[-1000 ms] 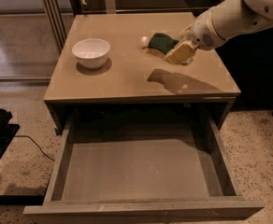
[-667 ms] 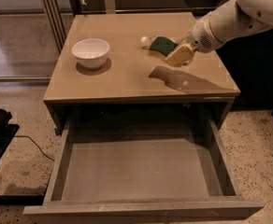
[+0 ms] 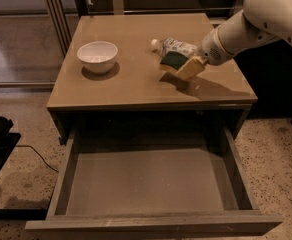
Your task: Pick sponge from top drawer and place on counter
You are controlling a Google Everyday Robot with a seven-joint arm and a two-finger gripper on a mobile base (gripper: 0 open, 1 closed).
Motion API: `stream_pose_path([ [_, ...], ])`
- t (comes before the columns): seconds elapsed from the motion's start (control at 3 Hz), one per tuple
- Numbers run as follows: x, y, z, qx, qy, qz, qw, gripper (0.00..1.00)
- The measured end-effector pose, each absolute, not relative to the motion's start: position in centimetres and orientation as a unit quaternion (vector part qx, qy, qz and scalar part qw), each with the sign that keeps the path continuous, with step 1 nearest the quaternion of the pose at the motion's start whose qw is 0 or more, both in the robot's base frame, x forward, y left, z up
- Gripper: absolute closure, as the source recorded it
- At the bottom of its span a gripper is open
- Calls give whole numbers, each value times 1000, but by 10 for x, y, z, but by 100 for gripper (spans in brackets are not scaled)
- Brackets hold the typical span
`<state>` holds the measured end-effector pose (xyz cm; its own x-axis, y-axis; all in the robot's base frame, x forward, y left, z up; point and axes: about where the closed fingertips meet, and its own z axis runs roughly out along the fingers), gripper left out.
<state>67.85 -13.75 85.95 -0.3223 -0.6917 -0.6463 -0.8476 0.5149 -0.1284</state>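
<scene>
The sponge (image 3: 173, 60), dark green on top, is just above the counter (image 3: 131, 86) right of its middle, in front of a lying bottle. My gripper (image 3: 187, 69), with cream-yellow fingers, comes in from the right on a white arm and is shut on the sponge's right side, low over the counter with its shadow close beneath. The top drawer (image 3: 146, 181) is pulled fully open below the counter's front edge, and nothing shows inside it.
A white bowl (image 3: 97, 55) stands on the left of the counter. A small plastic bottle (image 3: 175, 46) lies just behind the sponge. A dark object and cable (image 3: 1, 134) lie on the speckled floor at the left.
My gripper has come down and a little toward the front with the sponge, closing on its shadow. The bottle behind, mostly covered before, now shows. Bowl and drawer have not moved.
</scene>
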Motion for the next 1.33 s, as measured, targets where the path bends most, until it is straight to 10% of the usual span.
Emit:
stream_pose_path([
  [0.67,681,-134,840,-481,812,121,308,100],
  [1.33,681,-134,840,-481,812,121,308,58],
])
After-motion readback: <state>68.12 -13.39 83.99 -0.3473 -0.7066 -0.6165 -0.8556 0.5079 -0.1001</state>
